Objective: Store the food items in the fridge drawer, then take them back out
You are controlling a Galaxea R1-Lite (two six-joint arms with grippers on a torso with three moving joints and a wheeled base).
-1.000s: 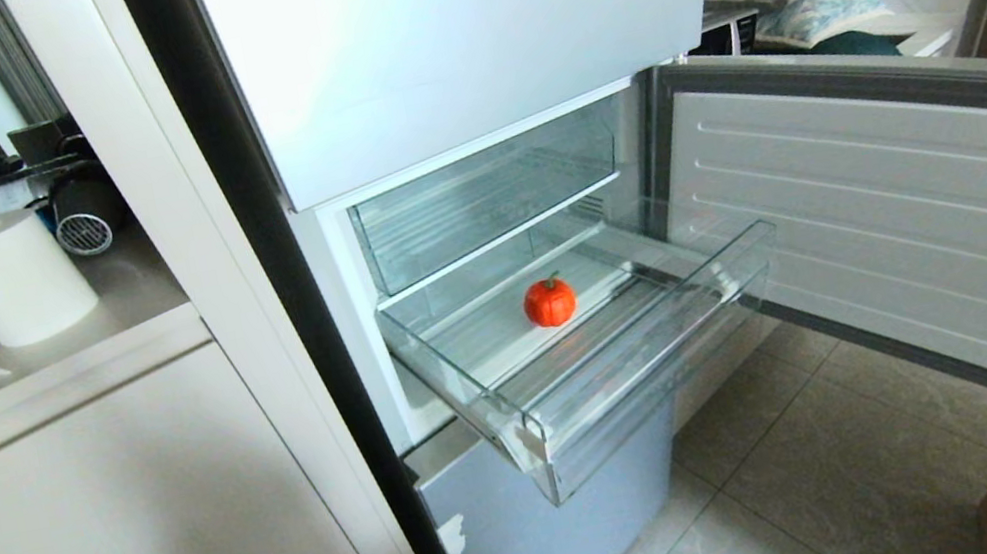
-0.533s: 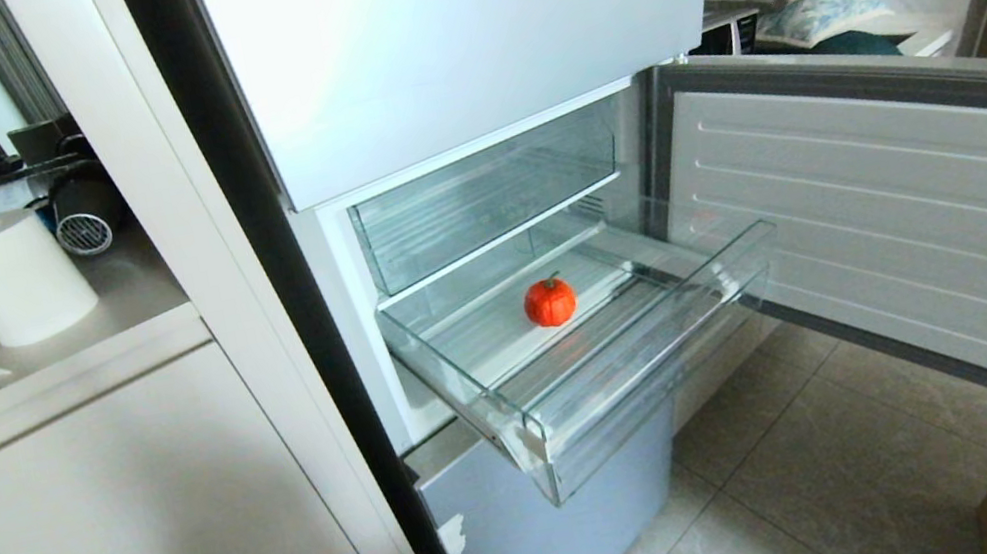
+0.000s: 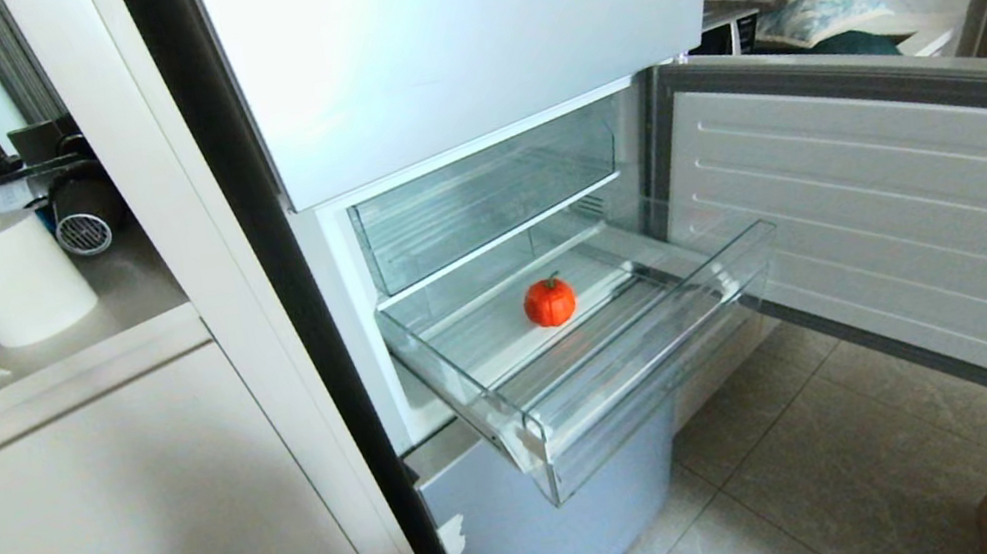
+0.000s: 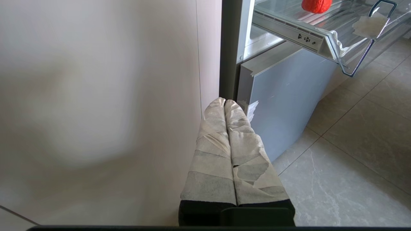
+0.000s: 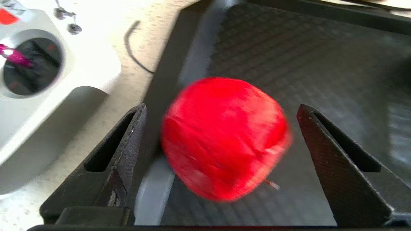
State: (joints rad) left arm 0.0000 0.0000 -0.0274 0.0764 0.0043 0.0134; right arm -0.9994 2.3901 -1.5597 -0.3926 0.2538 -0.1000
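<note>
Nothing moved in head view: one orange food item (image 3: 550, 302) in drawer (image 3: 633, 374); right pincer (image 5: 221, 138) wide around one red item (image 5: 224, 138)

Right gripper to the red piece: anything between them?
Nothing visible. In the right wrist view the round glossy red food piece sits on a dark textured tray, right between the right gripper's spread black fingers, with a gap on each side and nothing in front of it.
</note>
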